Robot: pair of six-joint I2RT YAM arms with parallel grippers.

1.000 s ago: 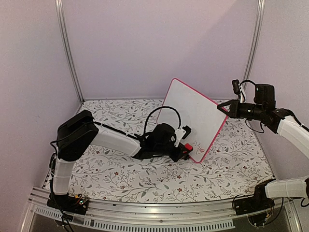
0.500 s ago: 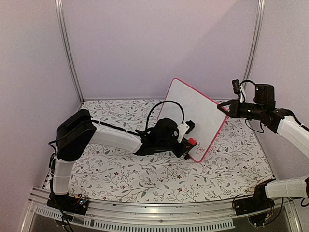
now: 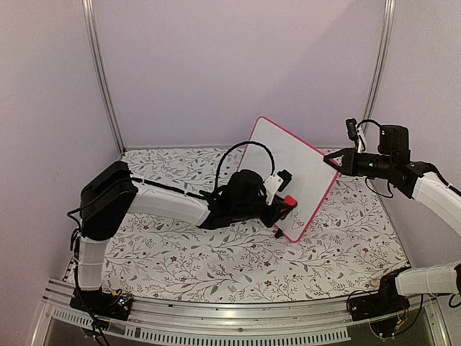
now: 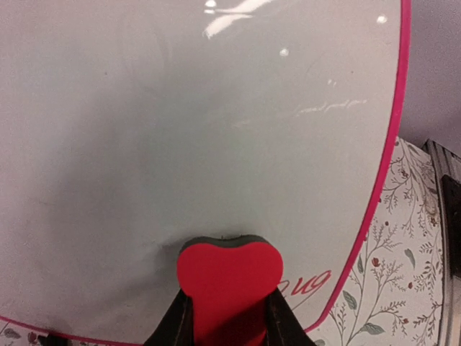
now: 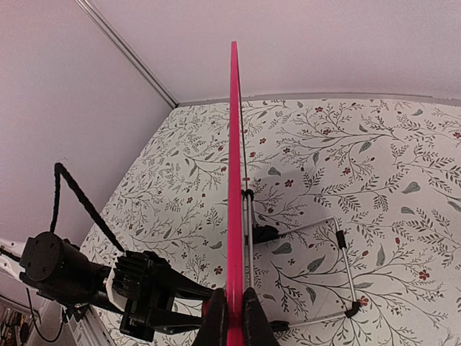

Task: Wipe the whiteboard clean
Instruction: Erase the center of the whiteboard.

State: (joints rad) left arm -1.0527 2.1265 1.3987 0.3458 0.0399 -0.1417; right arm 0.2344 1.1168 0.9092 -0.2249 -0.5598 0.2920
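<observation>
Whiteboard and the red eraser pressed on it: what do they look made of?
Whiteboard: smooth glossy white face, likely coated or melamine, judging by sharp light glints; its pink rim looks like plastic. Eraser: matte red body with a dark layer at the tip against the board, probably foam backed with felt, unconfirmed.

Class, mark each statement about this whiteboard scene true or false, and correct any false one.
1. The left jaws hold a red eraser against the whiteboard. True.
2. The whiteboard is wiped fully clean. False: red writing shows near its lower corner.
3. The right jaws clamp the whiteboard's edge. True.
4. The whiteboard lies flat on the table. False: it stands tilted, propped by a wire stand behind it.
</observation>
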